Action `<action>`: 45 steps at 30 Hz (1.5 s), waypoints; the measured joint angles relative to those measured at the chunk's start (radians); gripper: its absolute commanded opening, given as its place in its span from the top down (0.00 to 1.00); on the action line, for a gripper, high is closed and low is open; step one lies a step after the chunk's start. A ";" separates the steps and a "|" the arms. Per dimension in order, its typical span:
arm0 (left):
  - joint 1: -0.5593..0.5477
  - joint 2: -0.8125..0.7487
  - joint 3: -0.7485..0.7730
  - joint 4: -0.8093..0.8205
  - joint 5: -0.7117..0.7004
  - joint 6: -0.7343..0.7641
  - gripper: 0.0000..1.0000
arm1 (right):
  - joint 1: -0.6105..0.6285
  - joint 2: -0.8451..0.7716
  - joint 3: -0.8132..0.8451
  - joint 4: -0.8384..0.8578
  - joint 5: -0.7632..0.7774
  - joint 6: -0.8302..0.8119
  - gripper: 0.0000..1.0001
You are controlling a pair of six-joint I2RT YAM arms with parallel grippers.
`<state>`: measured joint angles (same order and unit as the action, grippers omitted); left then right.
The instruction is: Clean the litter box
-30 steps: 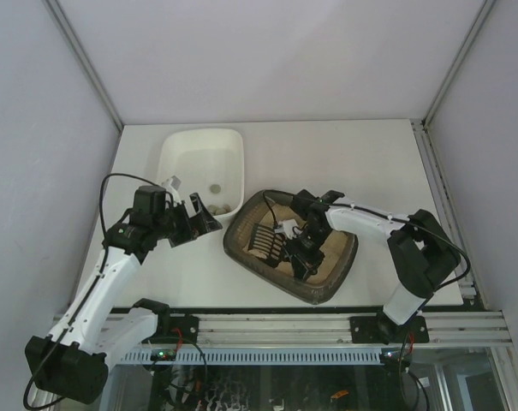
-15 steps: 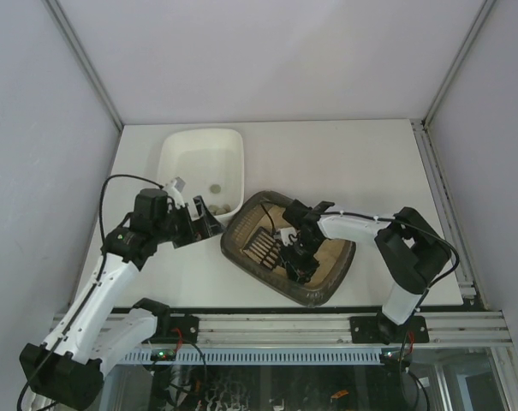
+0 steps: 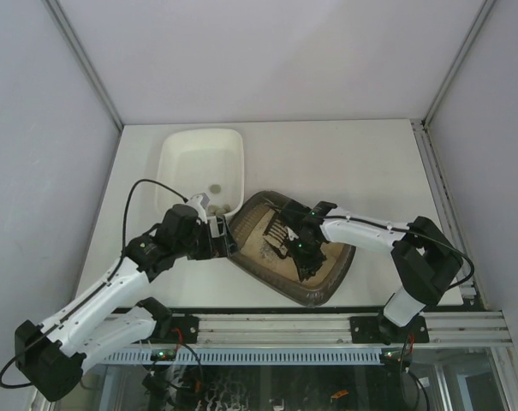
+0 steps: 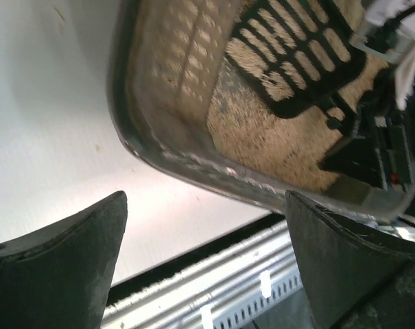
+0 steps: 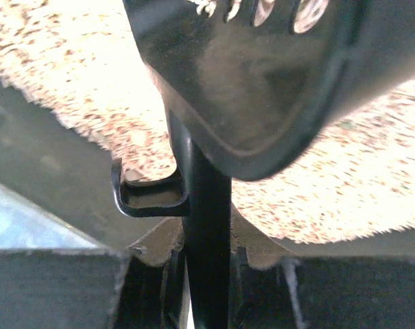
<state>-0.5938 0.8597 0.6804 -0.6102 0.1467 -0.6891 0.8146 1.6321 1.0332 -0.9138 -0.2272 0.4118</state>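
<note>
Top external: tray (image 3: 194, 167) beside litter box (image 3: 276, 281)

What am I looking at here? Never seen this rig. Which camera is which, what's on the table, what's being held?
These are two small robot arms bolted at the table's near edge, each ending in two fingers. The wide picture comes from a fixed camera above and behind them, with the left arm on the left and the right arm on the right. The other two pictures come from cameras on the wrists, looking past each arm's own fingers.

On the white table lie a dark litter box with sandy litter and a white tray holding a few small lumps.

The right fingers are shut on the handle of a black slotted scoop, whose head lies over the litter. The left fingers are open and hold nothing, at the box's corner. I cannot tell whether they touch it.
</note>
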 measured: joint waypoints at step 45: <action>-0.176 0.455 0.165 0.030 -0.110 -0.474 0.63 | -0.094 -0.198 -0.060 0.053 0.216 0.123 1.00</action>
<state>-0.7696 1.3151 0.8455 -0.5800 0.0368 -1.1633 0.7208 1.4345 0.9730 -0.8612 -0.0113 0.5350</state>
